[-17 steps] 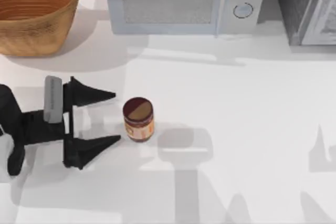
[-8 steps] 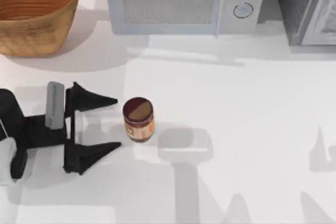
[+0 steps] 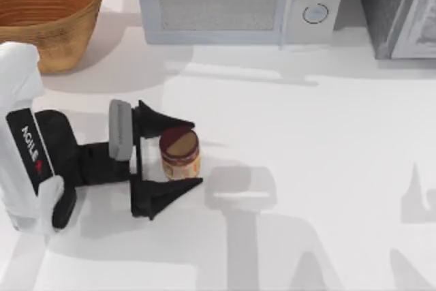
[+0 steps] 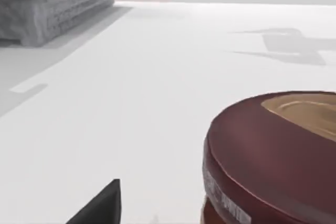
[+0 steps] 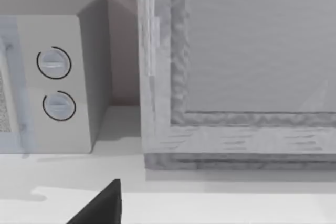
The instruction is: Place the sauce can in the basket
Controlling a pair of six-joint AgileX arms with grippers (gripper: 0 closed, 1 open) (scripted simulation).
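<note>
Now, seen from above:
Left gripper: low over the table on its left half, fingers spread wide apart, one on each side of the sauce can.
Sauce can: standing upright between the two fingers; contact I cannot tell.
Basket: at the far left corner, well apart from the can.
Microwave: along the far edge, beside a grey cabinet.

Left wrist view:
Sauce can: very close, maroon top visible, with one dark fingertip beside it.

Right wrist view:
Right arm: faces the microwave and the cabinet; one dark fingertip is visible, so whether these fingers are apart I cannot tell.
</note>
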